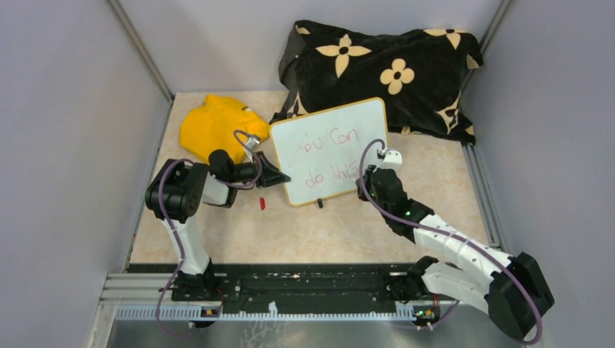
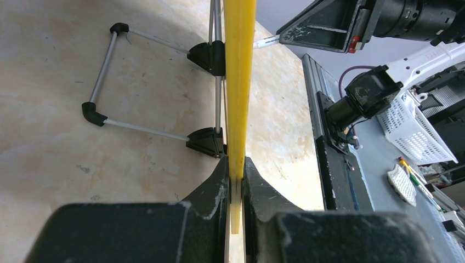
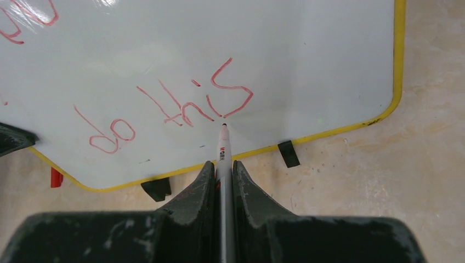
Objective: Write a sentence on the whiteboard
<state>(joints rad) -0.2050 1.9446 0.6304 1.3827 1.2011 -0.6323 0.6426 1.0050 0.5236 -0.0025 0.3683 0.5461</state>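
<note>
Yellow-rimmed white rectangular whiteboard (image 1: pixel 330 148): clamps its edge in left gripper (image 2: pixel 237 183); pinches slim pale marker (image 3: pixel 224 156) in right gripper (image 3: pixel 223 171), tip just under red handwritten sentence (image 3: pixel 170 107).

Yellow-rimmed white whiteboard (image 1: pixel 362 125) bears red sentence (image 3: pixel 175 109).

The left arm (image 1: pixel 190 246) stood up from its base toward 12 o'clock, bent at the elbow, and its forearm pointed toward 3 o'clock. The left gripper (image 2: pixel 236 167) was clamped on the board (image 2: pixel 239 82) rim, jaws almost together (the rim edge-on between them). The right arm (image 1: pixel 464 252) had its elbow out at 3 o'clock from its base, with the forearm running toward 10 o'clock. The right gripper (image 3: pixel 222 164) pinched a pen (image 3: pixel 223 150), which pointed toward 12 o'clock in the wrist view.
</note>
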